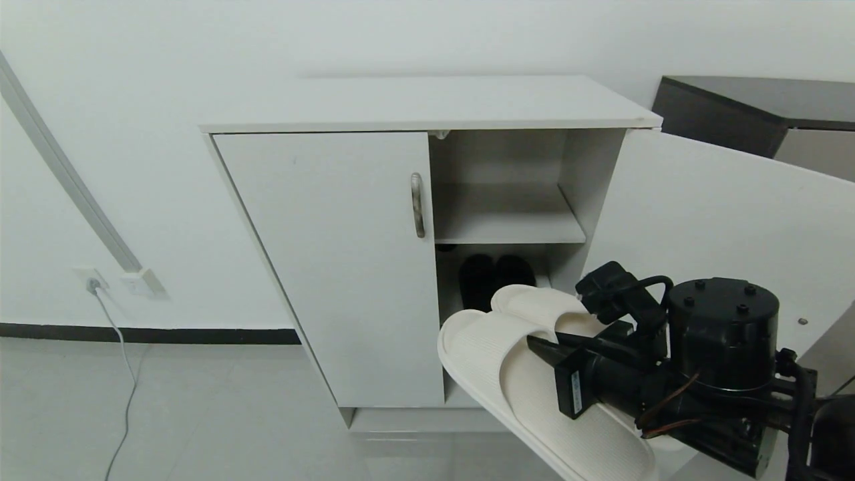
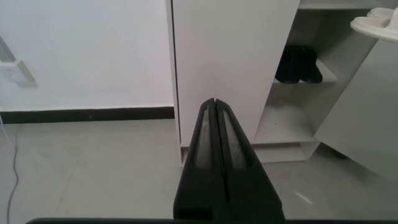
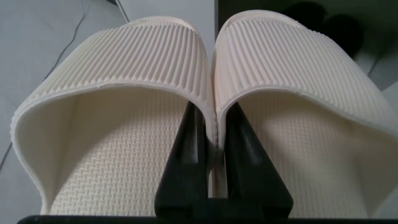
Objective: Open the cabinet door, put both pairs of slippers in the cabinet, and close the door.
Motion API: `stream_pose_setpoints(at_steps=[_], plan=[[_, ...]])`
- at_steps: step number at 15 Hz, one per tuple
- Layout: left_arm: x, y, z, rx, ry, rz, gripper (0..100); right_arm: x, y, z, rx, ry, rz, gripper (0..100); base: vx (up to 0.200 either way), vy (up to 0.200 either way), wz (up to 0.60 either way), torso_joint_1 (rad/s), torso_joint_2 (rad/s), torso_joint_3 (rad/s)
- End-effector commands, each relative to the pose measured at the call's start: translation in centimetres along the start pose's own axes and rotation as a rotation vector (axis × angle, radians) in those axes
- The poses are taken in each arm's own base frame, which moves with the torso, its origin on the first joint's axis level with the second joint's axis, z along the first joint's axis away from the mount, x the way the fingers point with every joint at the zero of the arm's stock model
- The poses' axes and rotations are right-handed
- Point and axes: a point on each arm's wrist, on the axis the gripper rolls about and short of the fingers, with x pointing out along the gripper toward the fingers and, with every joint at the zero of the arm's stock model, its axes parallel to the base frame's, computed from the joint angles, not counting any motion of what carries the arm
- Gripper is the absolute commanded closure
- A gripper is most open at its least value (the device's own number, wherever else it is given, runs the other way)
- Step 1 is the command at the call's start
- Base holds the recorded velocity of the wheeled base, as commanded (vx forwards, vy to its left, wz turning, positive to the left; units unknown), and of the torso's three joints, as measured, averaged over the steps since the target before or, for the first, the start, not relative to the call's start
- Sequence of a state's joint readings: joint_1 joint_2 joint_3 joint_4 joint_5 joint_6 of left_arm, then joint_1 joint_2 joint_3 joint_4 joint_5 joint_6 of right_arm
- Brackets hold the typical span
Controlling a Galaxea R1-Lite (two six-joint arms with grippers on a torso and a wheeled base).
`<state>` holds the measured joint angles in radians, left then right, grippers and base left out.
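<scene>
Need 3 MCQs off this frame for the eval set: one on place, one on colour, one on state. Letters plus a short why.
1. Where does the black pair of slippers lie?
A) on the floor by the wall socket
B) on a lower shelf inside the cabinet
C) on top of the cabinet

2. What colour is the pair held in the right gripper?
A) black
B) blue
C) white

3. How does the cabinet's right door stand?
A) swung open
B) shut
C) taken off

1 B: the dark pair sits in the open half, under the upper shelf.
2 C: the ribbed white slippers are pinched together at their inner edges.
3 A: it is swung out and the shelves show; the left door is shut.
</scene>
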<state>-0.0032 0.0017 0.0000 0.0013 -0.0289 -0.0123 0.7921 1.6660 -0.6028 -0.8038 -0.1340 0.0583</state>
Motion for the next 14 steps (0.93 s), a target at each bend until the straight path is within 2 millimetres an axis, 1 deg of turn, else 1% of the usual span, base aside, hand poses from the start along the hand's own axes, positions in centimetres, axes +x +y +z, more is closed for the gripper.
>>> stream_pose_setpoints(at_steps=[1, 3, 7, 10, 14], plan=[[0.0, 0.0, 0.0, -0.001, 0.0, 0.0, 100, 0.89, 0.05, -0.87, -0.004, 0.029, -0.005, 100, 0.0, 0.0, 0.0, -0.09, 0.44, 0.364], [0.0, 0.0, 0.0, 0.002, 0.0, 0.0, 100, 1.08, 0.07, -0.93, -0.002, 0.003, -0.003, 100, 0.0, 0.0, 0.0, -0.046, 0.45, 0.371], [0.0, 0.0, 0.0, 0.002, 0.0, 0.0, 100, 1.29, -0.26, -1.12, 0.004, 0.006, -0.009, 100, 0.0, 0.0, 0.0, -0.019, 0.39, 0.375], [0.0, 0.0, 0.0, 0.0, 0.0, 0.001, 100, 1.32, -0.25, -1.03, 0.005, -0.005, -0.009, 100, 0.0, 0.0, 0.0, 0.002, 0.1, 0.095], [0.0, 0.0, 0.0, 0.0, 0.0, 0.0, 100, 1.35, -0.21, -1.07, 0.003, -0.003, -0.01, 100, 0.0, 0.0, 0.0, 0.0, 0.0, 0.0]])
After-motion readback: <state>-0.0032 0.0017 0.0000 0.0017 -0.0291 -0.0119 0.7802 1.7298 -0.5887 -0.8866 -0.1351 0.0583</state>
